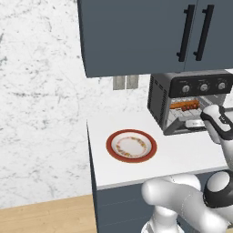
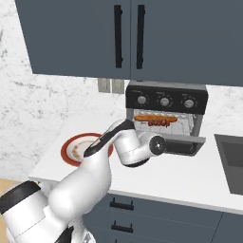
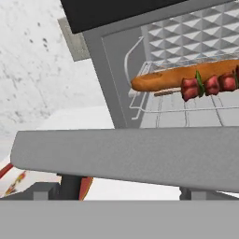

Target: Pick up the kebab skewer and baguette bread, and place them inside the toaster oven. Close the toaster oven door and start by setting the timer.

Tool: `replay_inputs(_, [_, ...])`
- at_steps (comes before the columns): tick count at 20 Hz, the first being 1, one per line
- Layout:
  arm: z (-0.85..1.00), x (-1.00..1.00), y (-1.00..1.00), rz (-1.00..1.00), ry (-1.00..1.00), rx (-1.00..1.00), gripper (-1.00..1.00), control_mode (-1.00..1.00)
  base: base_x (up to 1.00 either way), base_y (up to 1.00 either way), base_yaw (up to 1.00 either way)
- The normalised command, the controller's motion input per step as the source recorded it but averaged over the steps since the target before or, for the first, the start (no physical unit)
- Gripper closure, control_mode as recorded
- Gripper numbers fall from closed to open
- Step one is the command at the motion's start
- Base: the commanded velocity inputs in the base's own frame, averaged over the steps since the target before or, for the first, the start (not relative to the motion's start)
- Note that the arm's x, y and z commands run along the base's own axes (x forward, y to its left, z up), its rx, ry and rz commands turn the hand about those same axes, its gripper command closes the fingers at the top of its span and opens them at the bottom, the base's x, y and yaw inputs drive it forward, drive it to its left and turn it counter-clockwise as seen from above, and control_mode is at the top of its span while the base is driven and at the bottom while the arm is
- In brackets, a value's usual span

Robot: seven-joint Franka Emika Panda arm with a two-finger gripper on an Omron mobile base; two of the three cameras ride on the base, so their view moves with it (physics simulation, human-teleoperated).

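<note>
Countertop, arm [image 2: 95, 175] bent low before open toaster oven door [image 2: 182, 144]

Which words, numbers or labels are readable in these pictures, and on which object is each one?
No readable text anywhere.
The toaster oven has pale marks around its three knobs: too small and blurred to read.
The plate bears a coloured pattern, not letters.
The cabinet doors are plain.
</note>
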Motion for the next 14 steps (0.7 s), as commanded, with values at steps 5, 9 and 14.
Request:
replay_inputs(5, [0.37,0.59,0.07,0.0,-0.12,0.0,-1.0,-1.0,0.0,0.0,0.0])
replay_inputs(9, [0.42,0.48,0.04,0.0,-0.09,0.0,-1.0,-1.0,0.0,0.0,0.0])
replay_inputs(14, [0.44,0.36,0.02,0.0,-0.06,-0.02,-1.0,-1.0,0.0,0.0,0.0])
